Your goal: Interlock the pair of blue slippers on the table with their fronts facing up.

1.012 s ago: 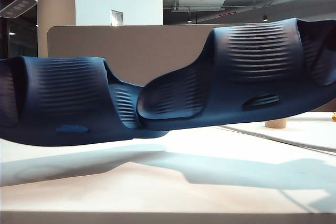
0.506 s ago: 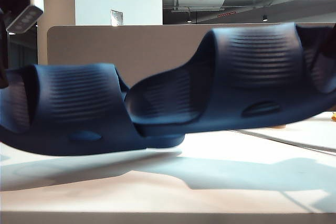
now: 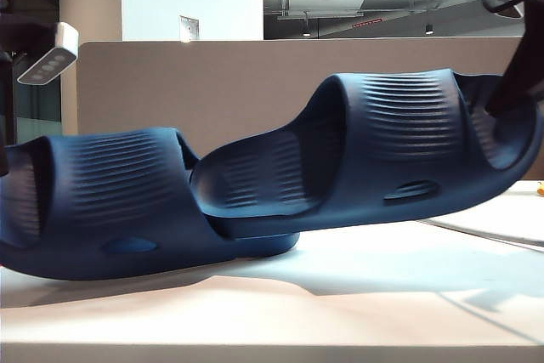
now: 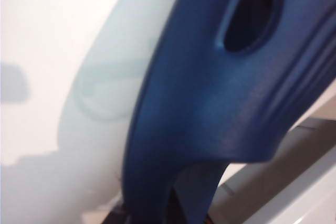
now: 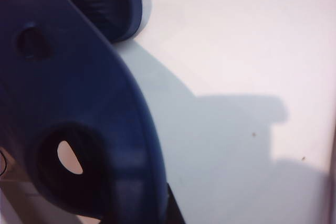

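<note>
Background: grey-brown divider panel standing upright behind the white tabletop, with ceiling lights above it.
Left slipper: dark navy foam slide toward the tabletop's left edge, ribbed strap uppermost; whether its sole touches the tabletop cannot be told.
Right slipper: matching slide toward the right edge, held clear of the tabletop and tilted, its low end lying over the left slipper's open end so the two overlap near the middle.
Left hand: hardly visible in the left wrist view; dark parts at the frame's edge sit against the left slipper's sole wall, well away from an oval vent hole. It appears clamped on the left slipper.
Right hand: a dark arm part meets the raised end of the right slipper in the exterior view; the right wrist view shows the right slipper close up, so this hand appears clamped on it.
</note>
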{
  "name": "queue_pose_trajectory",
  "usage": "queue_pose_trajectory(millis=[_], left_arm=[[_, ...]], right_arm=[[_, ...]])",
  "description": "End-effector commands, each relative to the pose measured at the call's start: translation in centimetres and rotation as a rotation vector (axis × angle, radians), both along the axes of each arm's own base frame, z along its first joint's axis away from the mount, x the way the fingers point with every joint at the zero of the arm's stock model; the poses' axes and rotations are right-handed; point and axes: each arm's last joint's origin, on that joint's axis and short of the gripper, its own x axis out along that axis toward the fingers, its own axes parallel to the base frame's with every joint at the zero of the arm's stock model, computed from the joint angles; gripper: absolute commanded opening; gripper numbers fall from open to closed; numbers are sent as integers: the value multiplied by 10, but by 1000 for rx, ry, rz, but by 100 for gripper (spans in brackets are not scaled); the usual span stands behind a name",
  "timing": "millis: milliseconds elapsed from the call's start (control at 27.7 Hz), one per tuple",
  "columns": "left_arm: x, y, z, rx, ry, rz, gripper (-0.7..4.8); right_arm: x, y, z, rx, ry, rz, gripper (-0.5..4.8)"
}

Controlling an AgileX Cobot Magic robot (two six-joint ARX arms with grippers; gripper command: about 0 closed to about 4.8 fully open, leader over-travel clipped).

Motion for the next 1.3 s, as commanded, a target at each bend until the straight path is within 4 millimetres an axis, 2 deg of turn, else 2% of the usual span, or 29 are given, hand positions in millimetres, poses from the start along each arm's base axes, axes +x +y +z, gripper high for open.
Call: queue_pose_trajectory(millis=[36,289,542,1048,1301], left_arm=[[2,0,1,20,-13,-11,-5],[7,-1,2,19,-69,-34,-5],[11,-1,2,15,-112,-59,-5],[25,-9,-16,8,-85,-140,-5],[32,-17,-19,6,-118,-175,-5]], right_arm=[[21,2,8,-33,-59,0,-1],[60,6,6,-42,-22,10,-1],[83,19,0,-69,-33,85,-1],[107,30,-14,-139,-92,141,-1],[118,33,-12,-206,-215,107,-1]])
